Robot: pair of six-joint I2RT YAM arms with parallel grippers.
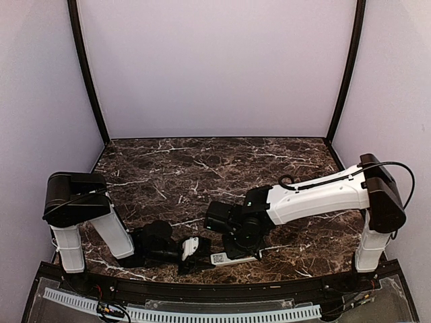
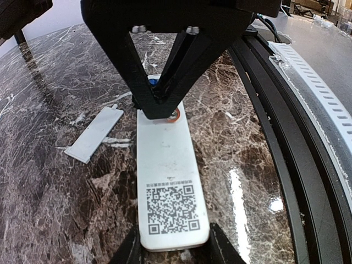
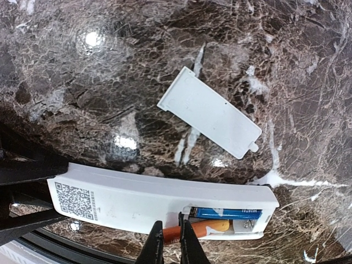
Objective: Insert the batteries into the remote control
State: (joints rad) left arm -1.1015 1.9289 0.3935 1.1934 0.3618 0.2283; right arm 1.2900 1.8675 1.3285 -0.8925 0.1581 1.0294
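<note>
Remote control (image 3: 143, 201), back up, is laid lengthwise along the near edge of the table (image 3: 110, 66), its coded end clamped by the left gripper (image 2: 176, 243). A loose cover (image 3: 209, 111) is seen well clear beyond. At the open end the blue battery (image 3: 228, 213) is seated; the orange battery (image 3: 212, 227), tilted alongside, is touched by the right gripper (image 3: 171, 231) directly above.

Polished stone under plain plastic, as we see it.

We read the table (image 3: 110, 66) as dark brown, white-veined marble or a marble look, smooth and glossy enough to mirror the lamps. The remote control (image 3: 137, 201) and the loose battery cover (image 3: 209, 113) look like smooth white plastic with a dull satin finish. The orange battery (image 3: 212, 226) and blue battery (image 3: 228, 213) wear shinier wrappers. The fingers (image 3: 155, 250) of the right gripper (image 3: 171, 226) seem matt black plastic.
</note>
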